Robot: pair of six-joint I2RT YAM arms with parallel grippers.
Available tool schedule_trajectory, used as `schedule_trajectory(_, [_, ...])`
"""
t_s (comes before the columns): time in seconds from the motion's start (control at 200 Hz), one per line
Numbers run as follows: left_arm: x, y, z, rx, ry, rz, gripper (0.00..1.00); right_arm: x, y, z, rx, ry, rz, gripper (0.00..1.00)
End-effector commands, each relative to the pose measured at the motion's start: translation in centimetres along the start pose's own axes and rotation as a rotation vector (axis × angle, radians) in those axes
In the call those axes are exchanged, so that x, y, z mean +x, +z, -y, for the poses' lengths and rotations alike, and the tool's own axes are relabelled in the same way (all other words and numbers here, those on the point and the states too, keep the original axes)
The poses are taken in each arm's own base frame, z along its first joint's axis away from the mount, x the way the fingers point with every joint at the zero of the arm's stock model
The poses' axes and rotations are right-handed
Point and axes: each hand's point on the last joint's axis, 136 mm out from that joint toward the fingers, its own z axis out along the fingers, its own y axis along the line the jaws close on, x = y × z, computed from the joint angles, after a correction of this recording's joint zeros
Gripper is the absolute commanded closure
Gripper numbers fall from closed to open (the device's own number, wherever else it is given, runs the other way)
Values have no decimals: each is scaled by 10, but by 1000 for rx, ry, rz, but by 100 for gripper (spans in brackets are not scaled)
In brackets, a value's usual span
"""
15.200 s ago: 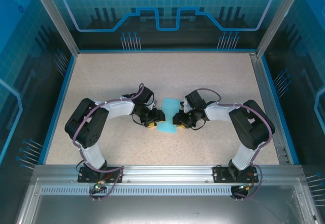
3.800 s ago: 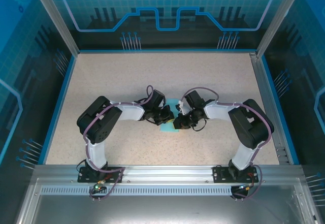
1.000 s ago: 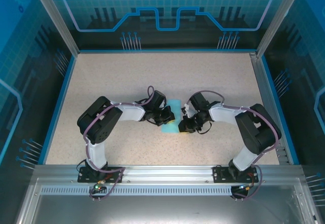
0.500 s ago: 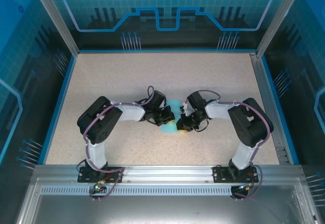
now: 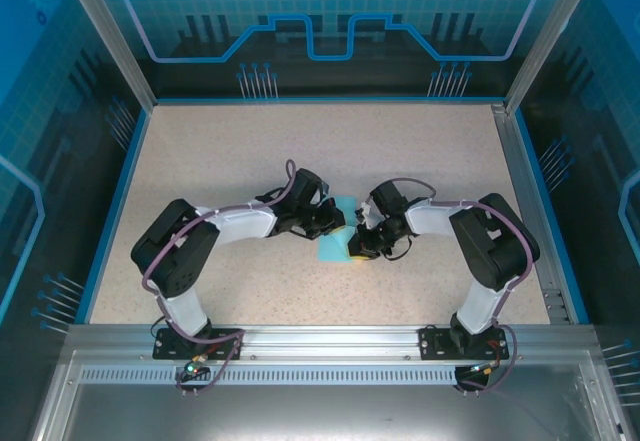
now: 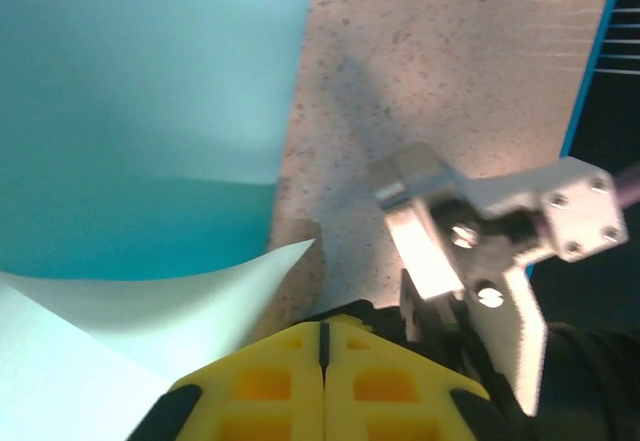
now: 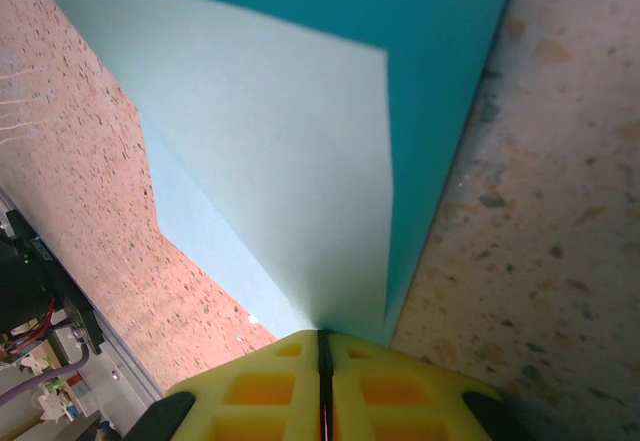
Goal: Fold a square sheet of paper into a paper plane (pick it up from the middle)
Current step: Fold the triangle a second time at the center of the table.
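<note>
From the left, the left gripper (image 5: 332, 224) is clenched tight beside a raised flap of the square sheet of paper (image 5: 330, 249); I cannot tell whether it pinches that flap. The sheet lies mid-table between the two arms, partly folded. Further right, the right gripper (image 5: 357, 248) is shut low at the sheet's near edge, holding it down. To my eye, the raised flap should be carried over level while the right fingers pin the sheet, then pressed firmly along the crease. The paper is thin, matte, light turquoise and curls readily. The table (image 5: 250, 151) is speckled and grainy.
</note>
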Motion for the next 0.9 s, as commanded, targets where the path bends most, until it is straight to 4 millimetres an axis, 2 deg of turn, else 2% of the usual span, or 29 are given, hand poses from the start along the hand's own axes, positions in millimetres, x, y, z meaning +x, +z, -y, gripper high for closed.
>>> schedule_trajectory(0.0, [14,2,-12,-22,-35,-27,98,17,8,34,111,84,-41,91])
schedule_trajectory(0.16, [25,17,-13,-33,-29,-54,99,18,9,36,114,86,-43,91])
schedule_trajectory(0.3, [27,26,-28,-73,-51,-56,100,18,9,36,116,89,-44,91])
schedule_trajectory(0.67, [25,29,-48,-101,-47,-17,100,18,11,39,123,98,-48,91])
schedule_trajectory(0.895, [19,33,-51,-97,-18,16,99,20,12,46,151,110,-59,95])
